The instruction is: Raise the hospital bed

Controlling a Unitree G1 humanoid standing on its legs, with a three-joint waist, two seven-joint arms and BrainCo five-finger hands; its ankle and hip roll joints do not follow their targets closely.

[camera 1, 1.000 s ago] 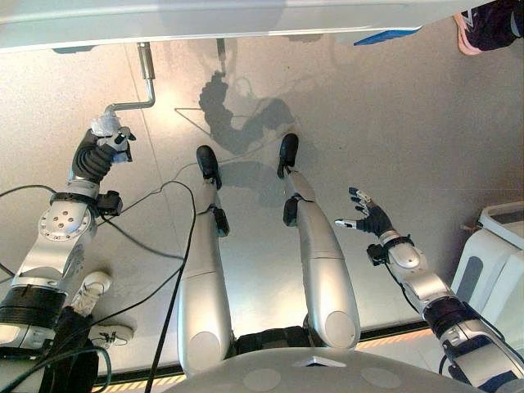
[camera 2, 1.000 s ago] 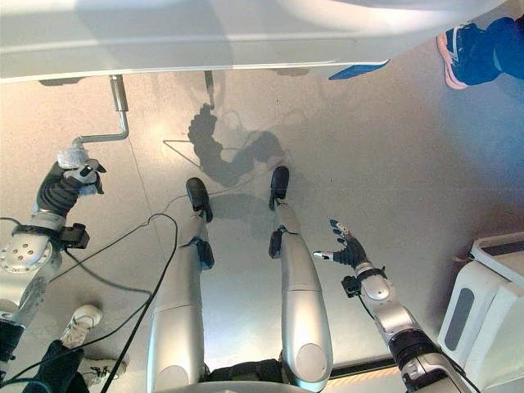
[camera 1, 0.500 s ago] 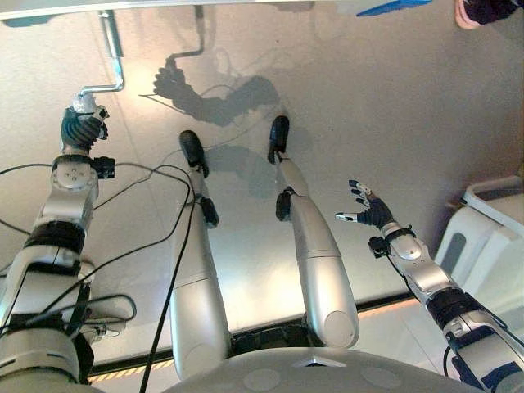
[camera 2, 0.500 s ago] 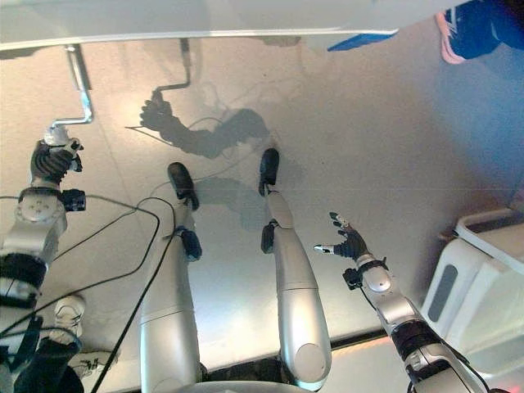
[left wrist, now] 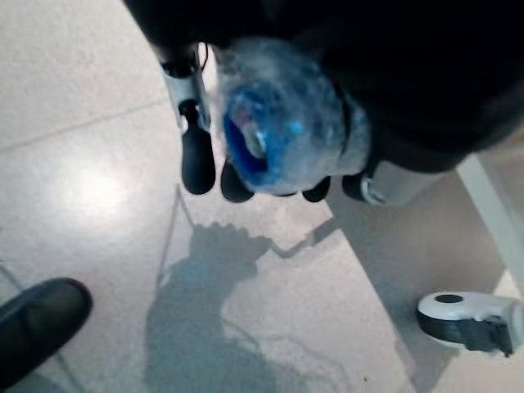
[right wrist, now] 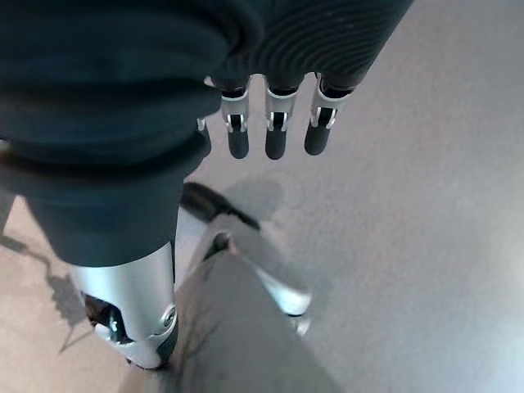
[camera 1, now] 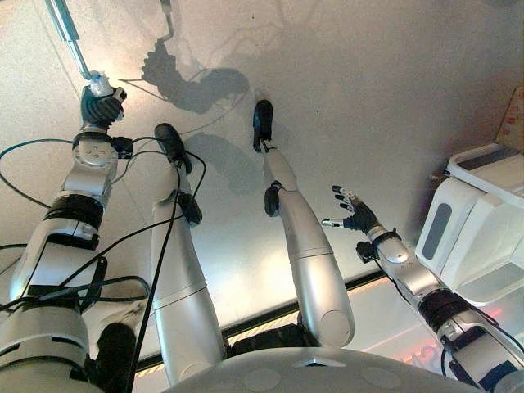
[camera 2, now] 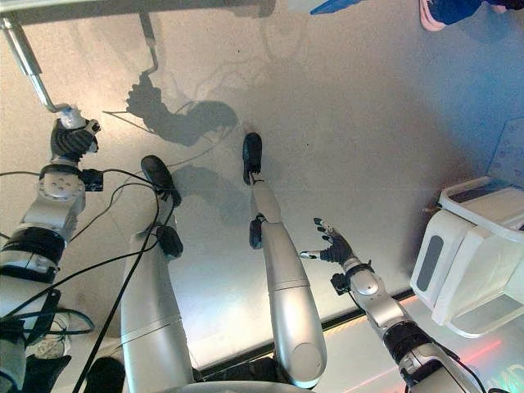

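the left hand [camera 1: 100, 105] has its fingers curled tight round the end of the crank handle [camera 2: 33, 72]. in the left wrist view the dark fingertips [left wrist: 197, 161] wrap round a knob [left wrist: 278, 135] that looks blue and clear, like it is wrapped in shiny film. that knob is the grip of the crank. from the hand, the thin silver rod of the crank goes up toward 11 o'clock in the eye views and reaches the pale edge of the hospital bed [camera 2: 74, 5] at the very top. the left hand sits at about 10 o'clock in the scene.

the right hand [camera 1: 354, 215] is at about 4 o'clock. its fingers are spread wide and straight, and it holds nothing. it hangs in the air over the floor [camera 1: 368, 98], well apart from the crank. in the right wrist view its fingers [right wrist: 276, 131] stick out in a row with my own leg and foot and grey floor past them.

a white box on wheels [camera 1: 475, 221] stands at 3 o'clock, near the right arm. in the left wrist view a small white wheel [left wrist: 467, 319] sits on the floor, with a white bar close by. a person's shoe [camera 2: 446, 11] shows at about 1 o'clock, far from both hands. a bit of blue [camera 2: 332, 6] lies just under the bed's edge at 12 o'clock.
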